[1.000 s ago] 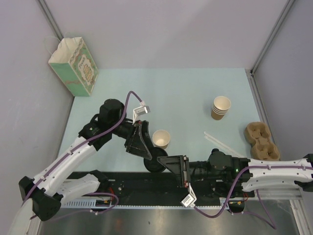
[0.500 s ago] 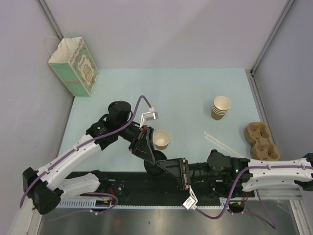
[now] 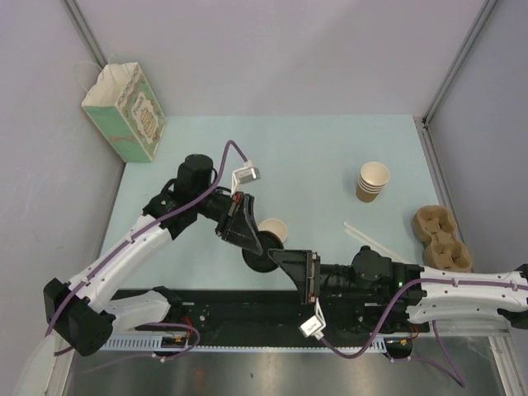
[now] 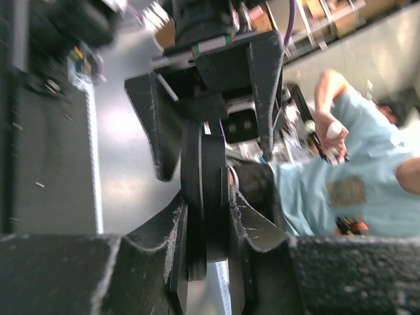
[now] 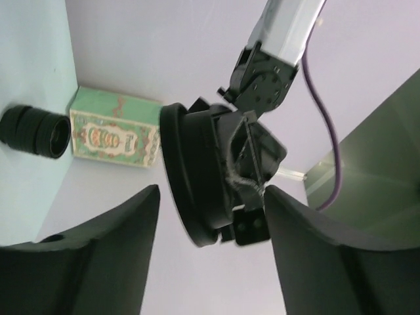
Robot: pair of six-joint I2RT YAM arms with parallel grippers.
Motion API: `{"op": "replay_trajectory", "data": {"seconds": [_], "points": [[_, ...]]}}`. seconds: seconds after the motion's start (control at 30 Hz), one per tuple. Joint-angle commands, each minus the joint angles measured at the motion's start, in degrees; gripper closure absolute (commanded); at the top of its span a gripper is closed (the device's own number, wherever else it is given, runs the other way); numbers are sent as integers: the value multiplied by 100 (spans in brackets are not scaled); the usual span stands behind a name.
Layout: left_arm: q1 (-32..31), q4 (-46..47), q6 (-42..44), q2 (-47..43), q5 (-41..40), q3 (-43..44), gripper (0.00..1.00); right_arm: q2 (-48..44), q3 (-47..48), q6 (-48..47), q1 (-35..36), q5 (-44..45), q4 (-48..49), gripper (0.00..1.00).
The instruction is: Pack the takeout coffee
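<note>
Since a second ago the left gripper has narrowed onto the black lid between its fingers. The right gripper, facing it, now stands wide and seems to touch nothing.

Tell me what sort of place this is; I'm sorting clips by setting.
Probably a robot lab's test cell staged for takeout coffee: grey partition walls around a pale blue tabletop, a stack of tan paper cups, a brown moulded-pulp cup carrier.

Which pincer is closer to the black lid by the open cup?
Left. The left pincer is clamped on the lid; the right pincer stands open astride it, clear on both sides.
</note>
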Motion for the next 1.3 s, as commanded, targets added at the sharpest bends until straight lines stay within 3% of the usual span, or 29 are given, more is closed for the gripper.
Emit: {"op": "replay_trajectory", "data": {"seconds": [0.0,0.07,0.13,0.2,0.3,0.33,0.4,0.43,0.53,0.67,0.8,0.87,0.9,1.03,1.27], "points": [[493,193,145,-7,183,768,100,-292,200,231,-286,494,315,20],[713,455,13,-33,130,919,100,-380,226,478,-479,732,358,14],[1065,710,-153,-86,-115,1068,100,-451,226,1188,-733,925,647,1],[1346,1237,-452,-209,-561,1086,100,-434,261,1768,-840,1434,894,0],[1619,1660,-690,-472,-1291,1025,100,-83,1129,3199,-989,2383,9,1],[1655,1783,-839,-542,-1903,1007,100,258,1741,4065,-1085,2560,-471,0],[1734,1846,-989,-735,-2460,963,100,602,2298,4860,-1620,2746,-922,3],[1743,1846,-1016,-797,-3002,963,100,734,2884,5761,-1831,2729,-1447,5],[1743,2089,-955,-1175,-4328,814,100,1350,3792,7190,-2955,1766,-2729,7],[1743,2635,-1033,-1773,-5850,174,97,2227,5021,9296,-4090,385,-3647,7],[1743,2988,-1227,-2081,-6646,-565,97,3324,6166,11238,-5477,-1855,-4518,8],[1743,2936,-1227,-2038,-6865,-680,97,3591,6230,11997,-5839,-2973,-4249,10],[1743,2927,-1253,-2020,-6936,-715,97,3688,6073,12619,-5954,-3132,-4003,11],[1743,2997,-1420,-1941,-7305,-979,96,4153,6185,13519,-5947,-3395,-3238,21],[1752,3173,-1534,-1783,-7402,-1331,96,4409,6432,13566,-4964,-2845,-2946,32]]}}
